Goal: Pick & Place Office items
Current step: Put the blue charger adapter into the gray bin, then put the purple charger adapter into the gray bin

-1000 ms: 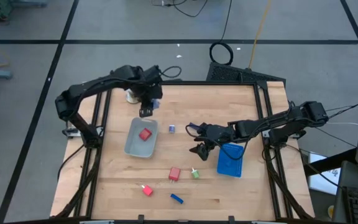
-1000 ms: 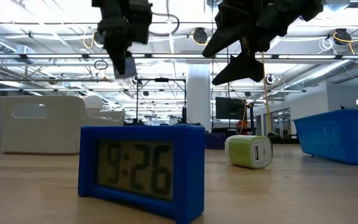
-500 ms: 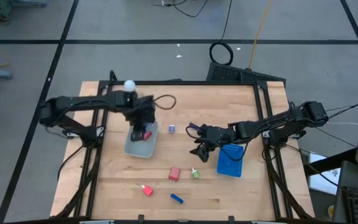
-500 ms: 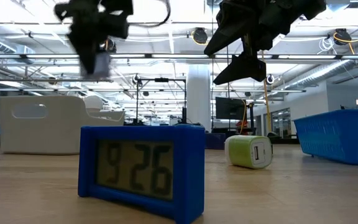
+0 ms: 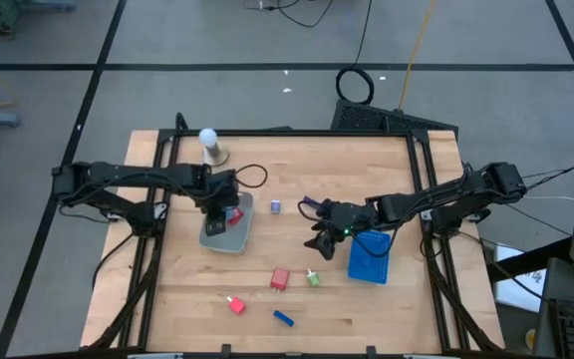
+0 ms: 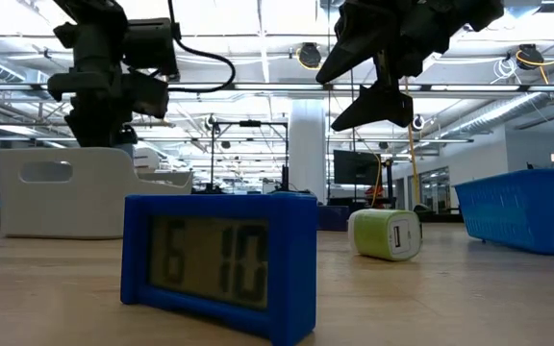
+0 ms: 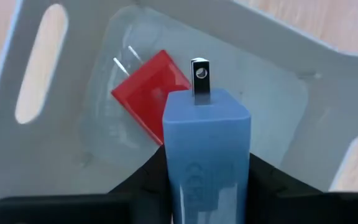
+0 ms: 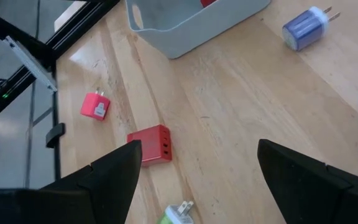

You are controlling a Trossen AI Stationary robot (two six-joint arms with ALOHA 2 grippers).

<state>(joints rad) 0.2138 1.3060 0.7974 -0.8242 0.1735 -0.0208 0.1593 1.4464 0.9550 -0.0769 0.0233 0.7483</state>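
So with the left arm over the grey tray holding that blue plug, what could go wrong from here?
1. The left tool holds the blue charger directly above the red charger already in the grey tray. Released here, it may land on the red one and tip or bounce.
2. The hold looks narrow on the charger's lower sides; it could slip early.
3. The right tool hangs open mid-table near the blue tray, so the arms might crowd each other later.

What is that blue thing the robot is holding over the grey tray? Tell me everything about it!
The light blue charger block looks like smooth plastic, boxy with rounded edges, and a metal prong sticks out of its end. The left gripper has its jaws shut on it, holding it just over the grey tray, above the red charger already lying inside.
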